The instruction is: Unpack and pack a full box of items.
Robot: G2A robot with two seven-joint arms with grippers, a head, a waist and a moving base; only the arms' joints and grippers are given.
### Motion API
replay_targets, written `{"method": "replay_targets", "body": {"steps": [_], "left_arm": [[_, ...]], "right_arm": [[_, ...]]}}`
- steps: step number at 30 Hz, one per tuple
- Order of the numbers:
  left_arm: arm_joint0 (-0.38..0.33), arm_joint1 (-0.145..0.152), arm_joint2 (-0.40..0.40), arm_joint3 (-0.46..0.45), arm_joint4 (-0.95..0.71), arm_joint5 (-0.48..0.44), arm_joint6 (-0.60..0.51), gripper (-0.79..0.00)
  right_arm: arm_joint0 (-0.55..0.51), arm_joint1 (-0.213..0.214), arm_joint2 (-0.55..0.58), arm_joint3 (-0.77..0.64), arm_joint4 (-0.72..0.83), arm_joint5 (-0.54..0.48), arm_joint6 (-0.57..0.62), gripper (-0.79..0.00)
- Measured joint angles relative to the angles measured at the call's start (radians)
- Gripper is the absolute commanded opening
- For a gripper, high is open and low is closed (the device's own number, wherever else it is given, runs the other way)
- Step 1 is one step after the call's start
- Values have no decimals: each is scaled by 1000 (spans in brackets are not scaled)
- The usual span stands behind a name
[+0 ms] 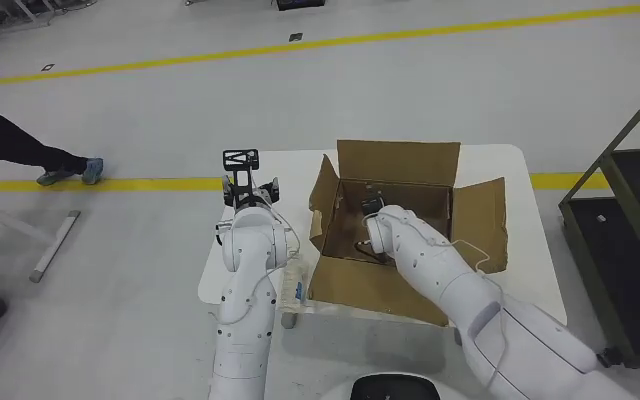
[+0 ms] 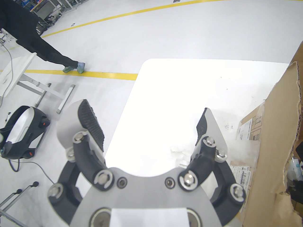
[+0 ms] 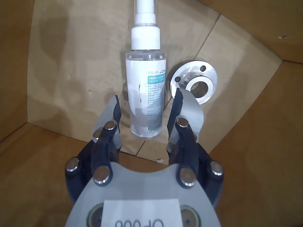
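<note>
An open cardboard box [image 1: 480,225] stands on the white table [image 1: 520,165]. Inside it, a clear spray bottle [image 3: 145,76] with a white pump and label lies on the box floor. A round metal flange [image 3: 194,80] sits right beside the bottle. My right gripper [image 3: 147,95] is down in the box [image 1: 370,208], open, with a finger on either side of the bottle's lower half and small gaps to it. My left gripper [image 2: 144,109] is open and holds nothing above the table's far left corner [image 1: 240,160], outside the box.
A clear plastic packet [image 1: 297,282] lies on the table by the box's near left corner. The box's flaps stand out on all sides. A metal rack [image 1: 610,220] is to the right of the table. A headset-like device [image 2: 21,131] lies on the floor.
</note>
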Motion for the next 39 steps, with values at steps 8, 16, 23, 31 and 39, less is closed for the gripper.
{"method": "replay_targets", "body": {"steps": [8, 16, 23, 31, 39], "left_arm": [[0, 0, 0, 0, 0, 0, 0, 0], [0, 0, 0, 0, 0, 0, 0, 0], [18, 3, -12, -8, -4, -10, 25, 0], [85, 19, -61, -60, 32, -95, 40, 0], [194, 28, -64, -120, 67, -139, 84, 0]], "right_arm": [[12, -12, 5, 49, 13, -15, -10, -785], [23, -16, 17, 69, 33, -39, -31, -785], [29, -16, 23, 34, 35, -83, -70, -785], [23, 11, 67, -74, 60, -93, -111, -785], [-70, 103, 179, -365, 13, -60, -35, -785]]}}
